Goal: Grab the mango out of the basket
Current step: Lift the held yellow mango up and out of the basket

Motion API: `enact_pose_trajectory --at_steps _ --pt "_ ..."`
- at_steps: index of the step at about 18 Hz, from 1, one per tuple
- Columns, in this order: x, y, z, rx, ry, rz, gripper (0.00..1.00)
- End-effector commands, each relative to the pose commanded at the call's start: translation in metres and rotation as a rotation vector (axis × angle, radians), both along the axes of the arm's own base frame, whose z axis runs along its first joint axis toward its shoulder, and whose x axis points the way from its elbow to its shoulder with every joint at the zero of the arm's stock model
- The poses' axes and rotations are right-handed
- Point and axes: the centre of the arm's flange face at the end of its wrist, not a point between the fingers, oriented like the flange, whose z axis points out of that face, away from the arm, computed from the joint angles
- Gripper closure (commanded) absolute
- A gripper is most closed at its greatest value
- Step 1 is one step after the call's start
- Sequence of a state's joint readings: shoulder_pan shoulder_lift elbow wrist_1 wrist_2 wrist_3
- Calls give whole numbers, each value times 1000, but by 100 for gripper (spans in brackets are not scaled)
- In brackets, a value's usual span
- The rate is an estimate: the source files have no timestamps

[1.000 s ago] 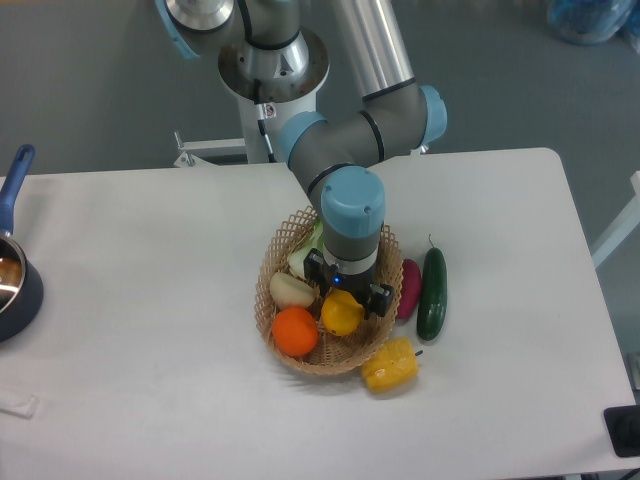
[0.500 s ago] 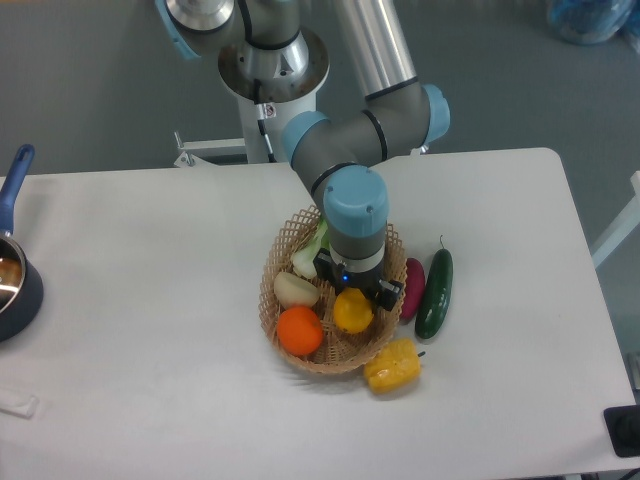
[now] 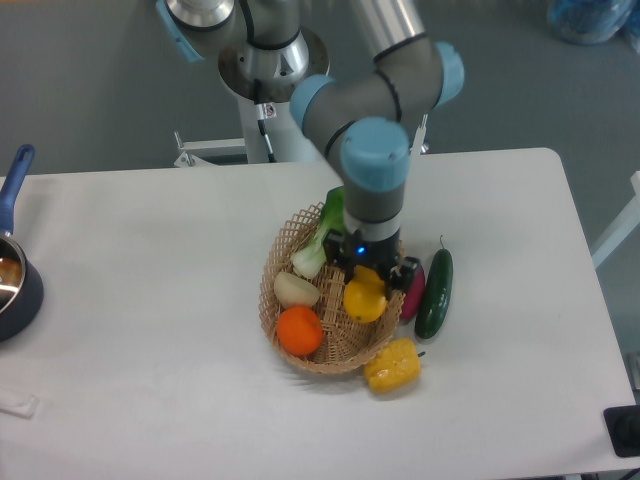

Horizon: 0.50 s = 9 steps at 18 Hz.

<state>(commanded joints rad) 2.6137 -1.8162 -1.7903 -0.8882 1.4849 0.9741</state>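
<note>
Far left of the hand, a dark pot [image 3: 12, 290] with a blue handle sits at the counter [image 3: 150, 300] edge. Just left and below the hand, an orange [image 3: 299, 331] lies in the basket [image 3: 290, 240]. The hand [image 3: 372, 285] has its fingers closed on the mango [image 3: 365, 300], over the basket's right side. Below lies a yellow bell pepper; just right, a cucumber [image 3: 435, 293].

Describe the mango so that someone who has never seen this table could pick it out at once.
Find the round wicker basket in the middle of the white table. The mango is at its right side, directly under the gripper, gripped by its fingers. It is smooth, glossy and yellow, unlike the round orange to its left and the yellow bell pepper outside the basket.
</note>
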Motion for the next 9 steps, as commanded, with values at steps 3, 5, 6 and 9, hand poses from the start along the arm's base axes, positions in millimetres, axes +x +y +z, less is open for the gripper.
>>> enact_pose_trajectory --at_steps 3,5,6,9 --pt "-42 -28 21 4 56 27 66" --pt "-67 -44 33 -12 97 1 65" --pt "-80 -55 35 -27 110 21 65" --pt "-101 -65 31 -40 113 45 63"
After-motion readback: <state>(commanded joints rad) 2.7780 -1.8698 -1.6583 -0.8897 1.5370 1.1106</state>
